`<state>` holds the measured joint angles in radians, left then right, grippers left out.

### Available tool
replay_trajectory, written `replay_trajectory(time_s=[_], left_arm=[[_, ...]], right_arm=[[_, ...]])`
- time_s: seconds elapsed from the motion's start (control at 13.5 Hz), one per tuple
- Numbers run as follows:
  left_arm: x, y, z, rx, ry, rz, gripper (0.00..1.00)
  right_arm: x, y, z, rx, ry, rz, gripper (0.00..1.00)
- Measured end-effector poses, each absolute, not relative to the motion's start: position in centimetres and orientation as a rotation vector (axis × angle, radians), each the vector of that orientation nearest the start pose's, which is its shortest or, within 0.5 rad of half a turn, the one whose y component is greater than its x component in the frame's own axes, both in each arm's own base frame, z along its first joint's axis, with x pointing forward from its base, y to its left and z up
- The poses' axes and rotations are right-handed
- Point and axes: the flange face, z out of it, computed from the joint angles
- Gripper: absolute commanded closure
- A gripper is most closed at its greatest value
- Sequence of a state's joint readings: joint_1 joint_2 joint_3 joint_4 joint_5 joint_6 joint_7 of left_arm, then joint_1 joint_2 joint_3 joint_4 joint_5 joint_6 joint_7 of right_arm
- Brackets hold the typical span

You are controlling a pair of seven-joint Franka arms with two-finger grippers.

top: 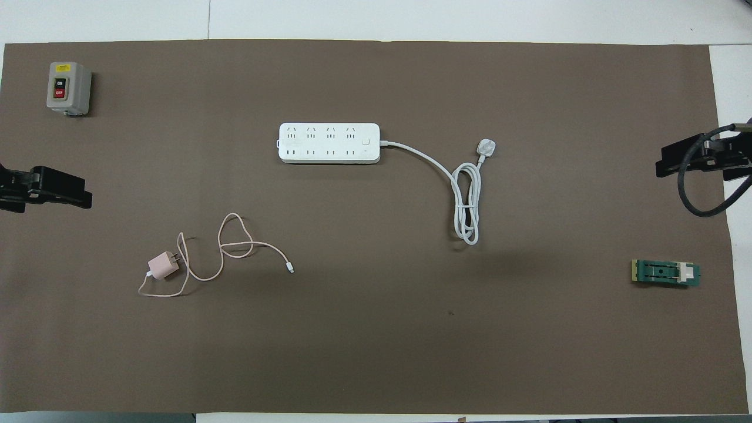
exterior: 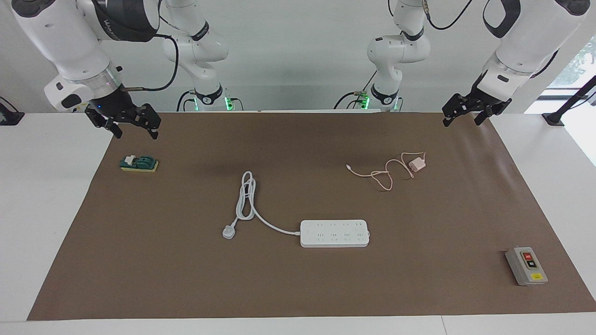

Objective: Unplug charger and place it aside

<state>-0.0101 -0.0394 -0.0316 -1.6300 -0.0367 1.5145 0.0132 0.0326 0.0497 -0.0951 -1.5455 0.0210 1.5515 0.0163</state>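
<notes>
The charger (exterior: 416, 164), a small pale pink cube, lies on the brown mat with its prongs bare, toward the left arm's end; it also shows in the overhead view (top: 163, 265). Its thin pink cable (exterior: 382, 174) lies in loose loops beside it. It is apart from the white power strip (exterior: 334, 233), which lies farther from the robots and has nothing plugged in. My left gripper (exterior: 463, 121) is open and empty, raised over the mat's edge at its own end. My right gripper (exterior: 135, 132) is open and empty, raised over the mat's edge at the other end.
The strip's thick white cord and plug (exterior: 228, 231) lie coiled toward the right arm's end. A green switch block (exterior: 139, 164) sits at the right arm's end of the mat. A grey box with red and black buttons (exterior: 526, 265) stands at the mat's corner farthest from the robots, at the left arm's end.
</notes>
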Motion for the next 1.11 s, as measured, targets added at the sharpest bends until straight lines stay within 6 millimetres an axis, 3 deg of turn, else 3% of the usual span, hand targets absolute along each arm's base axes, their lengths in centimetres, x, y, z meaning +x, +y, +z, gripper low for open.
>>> replay_trajectory(time_s=[0.3, 1.11], left_arm=[[53.4, -2.6, 61.2, -3.169, 0.231, 0.125, 0.0], [53.4, -2.7, 60.7, -3.142, 0.248, 0.141, 0.0]], right_arm=[[56.6, -3.6, 60.7, -3.121, 0.136, 0.067, 0.0], [56.1, -3.6, 61.7, -3.12, 0.133, 0.038, 0.0]])
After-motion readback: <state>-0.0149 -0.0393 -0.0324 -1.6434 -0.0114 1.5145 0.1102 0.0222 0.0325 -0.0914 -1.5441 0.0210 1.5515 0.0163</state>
